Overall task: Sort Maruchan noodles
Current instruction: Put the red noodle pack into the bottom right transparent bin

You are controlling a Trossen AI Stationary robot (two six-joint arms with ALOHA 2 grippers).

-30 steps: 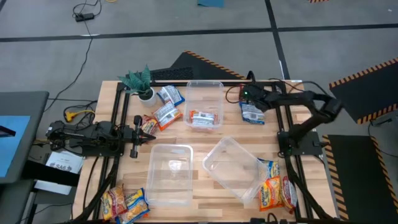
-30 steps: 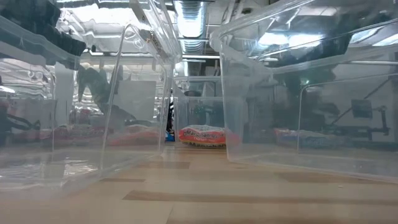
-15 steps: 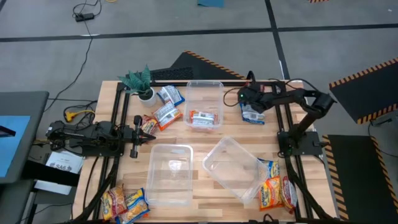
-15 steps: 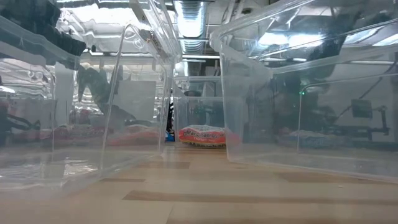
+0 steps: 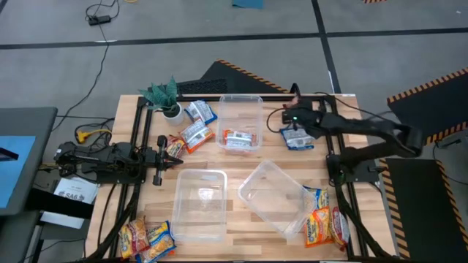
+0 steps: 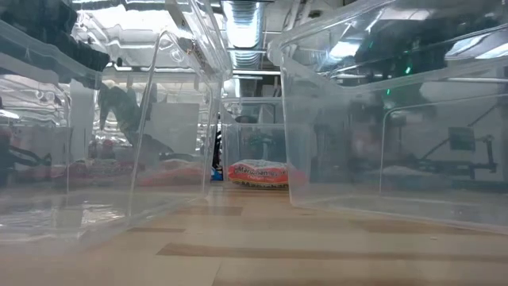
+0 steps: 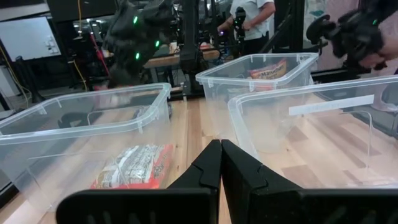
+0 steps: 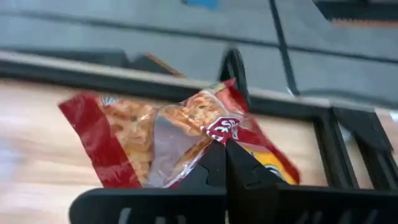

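Observation:
My right gripper [image 5: 295, 102] hangs over the table's far right part, shut on a red Maruchan noodle packet [image 8: 155, 140] that the gripper mostly hides in the high view. A blue-white packet [image 5: 296, 136] lies flat on the wood just beside it. The far bin [image 5: 240, 106] holds one red packet [image 5: 238, 139]. More packets lie by the plant [image 5: 196, 124]. My left gripper [image 5: 164, 155] waits shut at the table's left edge, holding nothing. My right gripper pinches the red packet's edge [image 8: 219, 132] between its two shut fingers [image 8: 214, 163], about midway along that side. The fingers slant down toward the table's far edge. The packet sticks out beyond the fingertips, tilted and clear of the wood.
Two clear bins stand nearer, one straight [image 5: 199, 203] and one turned askew [image 5: 274, 193]. Orange-yellow packets lie at the near left corner [image 5: 146, 239] and the near right corner [image 5: 322, 223]. A green potted plant [image 5: 164, 95] stands at the far left. People stand beyond the table [image 7: 252, 18].
My right arm has stretched out, its elbow swinging toward the table's right edge, and its gripper has risen over the far right part of the table. The blue-white packet stays lying on the wood.

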